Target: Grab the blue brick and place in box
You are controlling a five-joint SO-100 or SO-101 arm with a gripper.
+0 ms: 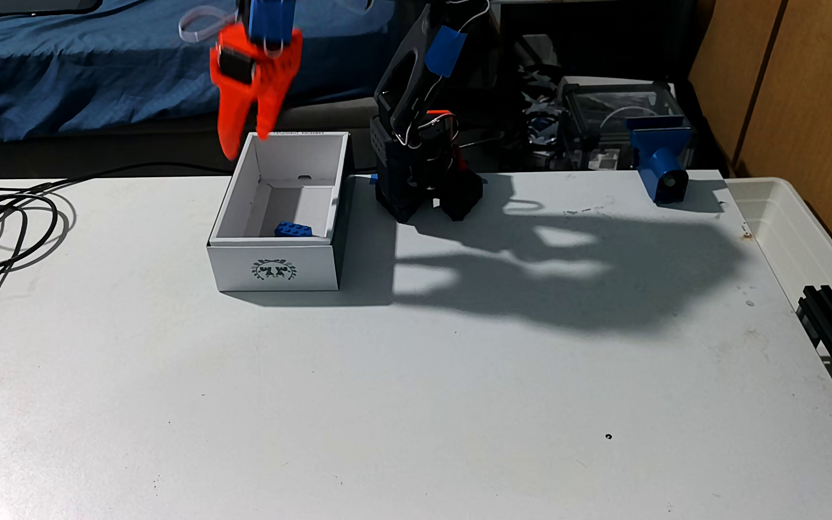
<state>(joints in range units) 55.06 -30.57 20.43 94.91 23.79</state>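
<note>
The blue brick (294, 230) lies studs up on the floor of the box (274, 267), near its emblem end, long axis running left-right. Above the far rim, the orange end effector (246, 147) hangs parted, holding nothing.

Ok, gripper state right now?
Gripper: open, holding nothing, above the box's far-left corner; the blue brick lies inside.

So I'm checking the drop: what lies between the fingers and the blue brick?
In the fixed view, only open space inside the box: the gripper hangs open above its far rim, the blue brick on its floor.
</note>
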